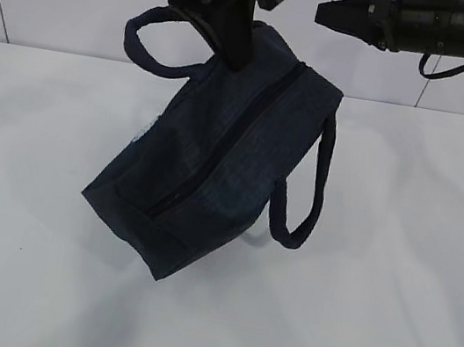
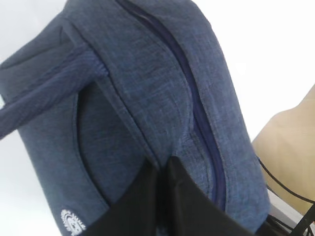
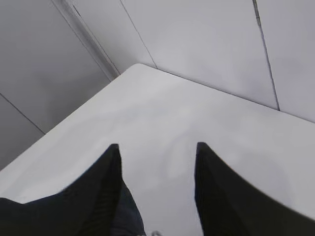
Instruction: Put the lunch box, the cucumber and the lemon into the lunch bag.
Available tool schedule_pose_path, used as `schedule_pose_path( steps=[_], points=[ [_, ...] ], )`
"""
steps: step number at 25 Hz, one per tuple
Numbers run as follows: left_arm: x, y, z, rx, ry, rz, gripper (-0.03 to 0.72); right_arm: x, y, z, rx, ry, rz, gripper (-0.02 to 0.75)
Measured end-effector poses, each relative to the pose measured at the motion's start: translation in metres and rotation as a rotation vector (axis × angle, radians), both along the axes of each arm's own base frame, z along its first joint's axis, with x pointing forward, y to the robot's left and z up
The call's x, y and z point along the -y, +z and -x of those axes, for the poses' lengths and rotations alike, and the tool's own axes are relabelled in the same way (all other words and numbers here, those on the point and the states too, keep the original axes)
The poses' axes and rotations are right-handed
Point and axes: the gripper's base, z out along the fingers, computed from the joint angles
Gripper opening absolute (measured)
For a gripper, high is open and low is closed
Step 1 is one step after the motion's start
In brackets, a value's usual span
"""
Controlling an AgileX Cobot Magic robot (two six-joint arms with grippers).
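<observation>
The dark navy lunch bag (image 1: 215, 171) hangs tilted in the air above the white table, its top zipper (image 1: 231, 138) closed along its length. My left gripper (image 1: 228, 39) holds the upper end from above. In the left wrist view its jaws (image 2: 165, 164) are shut on a fold of the bag's fabric (image 2: 147, 88) beside the zipper, with the white logo (image 2: 73, 222) at the lower left. My right gripper (image 1: 323, 15) hovers just right of the bag's top, open and empty (image 3: 156, 147). The lunch box, the cucumber and the lemon are out of view.
One loop handle (image 1: 148, 35) sticks out at the upper left and the other (image 1: 310, 196) hangs down the bag's right side. White table (image 1: 389, 298) lies all around, with its far corner (image 3: 140, 66) against grey wall panels. A beige surface (image 2: 290, 142) and cables sit right of the bag.
</observation>
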Motion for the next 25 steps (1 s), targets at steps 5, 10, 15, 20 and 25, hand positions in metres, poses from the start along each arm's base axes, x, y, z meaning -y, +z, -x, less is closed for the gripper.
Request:
schedule_pose_path(
  steps=[5,10,15,20,25],
  points=[
    [-0.006,0.001,-0.007,0.001,0.039,0.026,-0.006,0.001,0.019,0.006,0.035,-0.005,-0.01,0.405],
    [-0.006,0.005,-0.016,0.044,0.089,0.098,-0.006,0.003,0.056,0.018,0.116,-0.034,-0.007,0.409],
    [-0.002,-0.003,-0.033,0.055,0.173,0.174,-0.006,0.008,0.067,0.022,0.136,-0.05,-0.008,0.409],
    [0.005,-0.017,-0.049,0.0,0.227,0.288,-0.006,0.012,0.066,0.021,0.129,-0.059,-0.006,0.411],
    [0.003,-0.042,-0.075,-0.088,0.331,0.379,-0.006,0.014,0.066,0.021,0.129,-0.063,-0.004,0.411]
  ],
)
